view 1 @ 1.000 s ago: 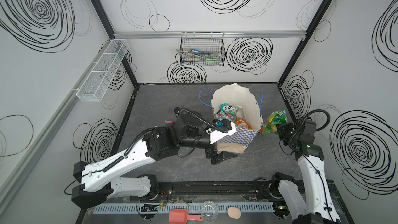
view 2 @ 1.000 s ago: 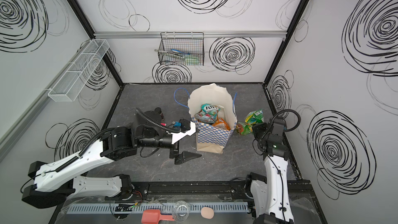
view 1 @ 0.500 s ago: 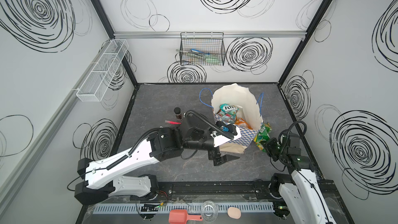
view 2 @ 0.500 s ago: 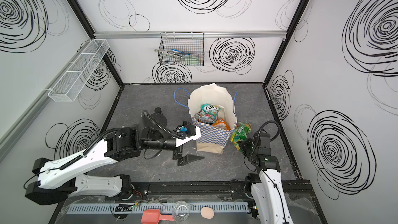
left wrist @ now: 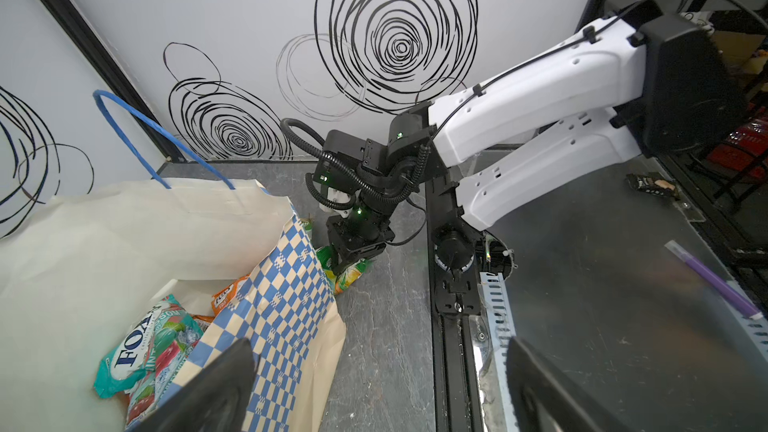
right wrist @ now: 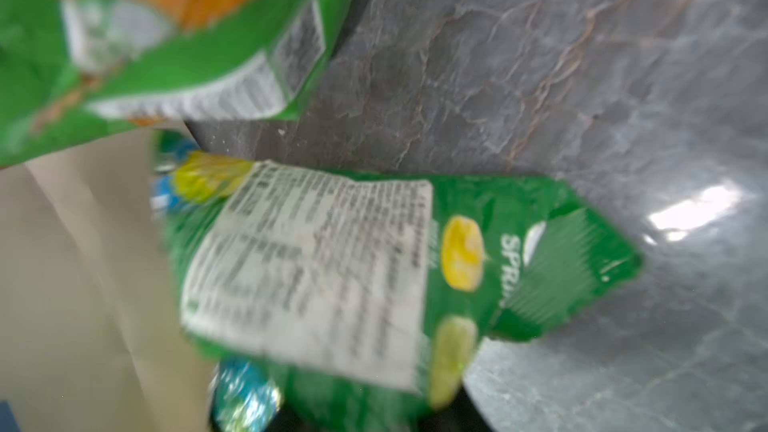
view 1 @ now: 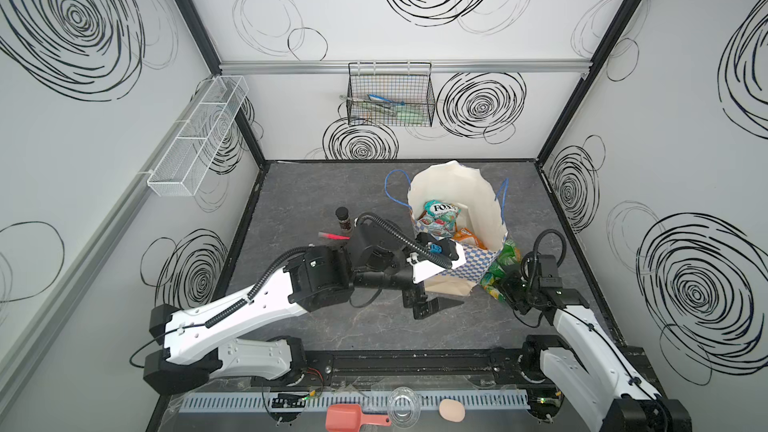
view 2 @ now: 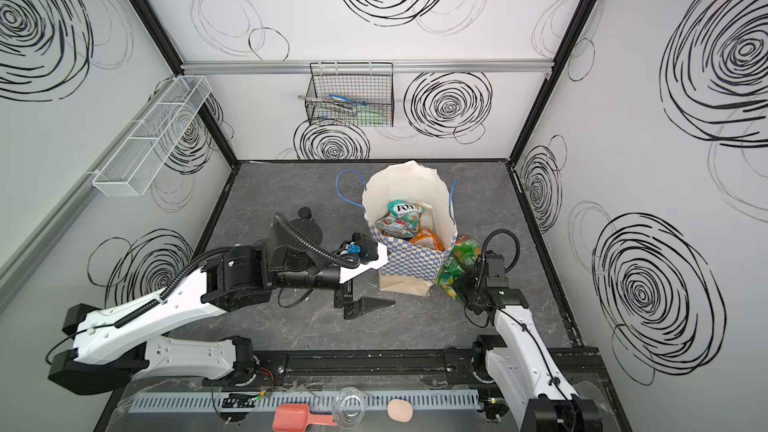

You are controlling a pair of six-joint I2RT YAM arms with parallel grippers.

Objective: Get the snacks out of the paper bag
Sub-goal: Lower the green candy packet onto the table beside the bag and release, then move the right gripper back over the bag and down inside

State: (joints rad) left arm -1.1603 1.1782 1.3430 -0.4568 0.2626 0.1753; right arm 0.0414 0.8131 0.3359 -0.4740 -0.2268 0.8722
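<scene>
The tall cream paper bag (view 1: 457, 184) (view 2: 409, 189) (left wrist: 124, 234) with its blue checkered band stands upright at mid-table. Inside lie snacks: a teal FOX'S packet (view 1: 438, 216) (view 2: 401, 216) (left wrist: 141, 351) and an orange packet (view 1: 467, 236) (view 2: 426, 238) (left wrist: 226, 295). Green packets (view 1: 500, 265) (view 2: 459, 261) (left wrist: 347, 274) lie on the table against the bag's right side. My right gripper (view 1: 505, 288) (view 2: 463, 288) (left wrist: 353, 251) sits right at them. A blurred green packet with a white label (right wrist: 332, 268) hides its jaws. My left gripper (view 1: 432, 305) (view 2: 365, 305) (left wrist: 378, 401) stands open and empty by the bag's front-left corner.
A small dark-lidded brown jar (view 1: 343, 218) and a pink marker (view 1: 333, 236) lie left of the bag behind the left arm. A wire basket (view 1: 390, 97) hangs on the back wall. A red scoop (view 1: 349, 417), clear cup (view 1: 403, 411) and peach ball (view 1: 451, 409) sit on the front rail.
The right gripper has carried a green packet forward and down to the table at the bag's right base. The left arm has shifted slightly toward the front, uncovering the jar.
</scene>
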